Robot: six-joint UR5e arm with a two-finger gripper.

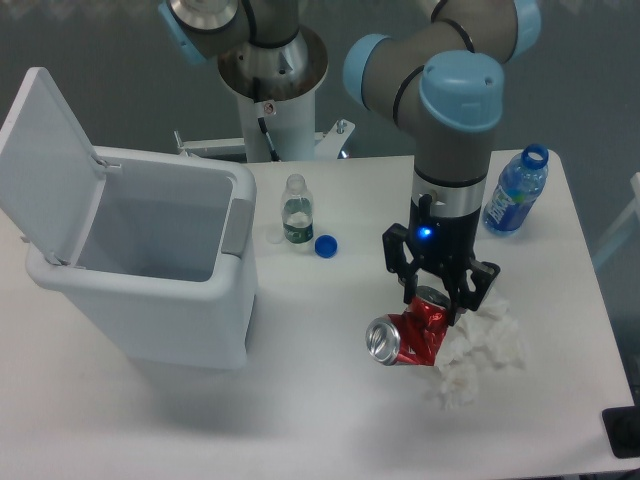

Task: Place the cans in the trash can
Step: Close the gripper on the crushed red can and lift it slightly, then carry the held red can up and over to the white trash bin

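The crushed red can hangs in my gripper above the white table, right of centre, with its shiny silver top facing front-left. My gripper points down at a slant over the can's far end. The jaws are spread, one finger on each side of that end, holding it. The white trash can stands at the left with its flip lid swung open and a grey tab on its right rim. Its inside looks empty.
Crumpled white tissue lies on the table to the can's right. A small clear bottle without a cap and a blue cap stand between the bin and the gripper. A blue-labelled bottle stands at the back right. The arm's base is behind the table.
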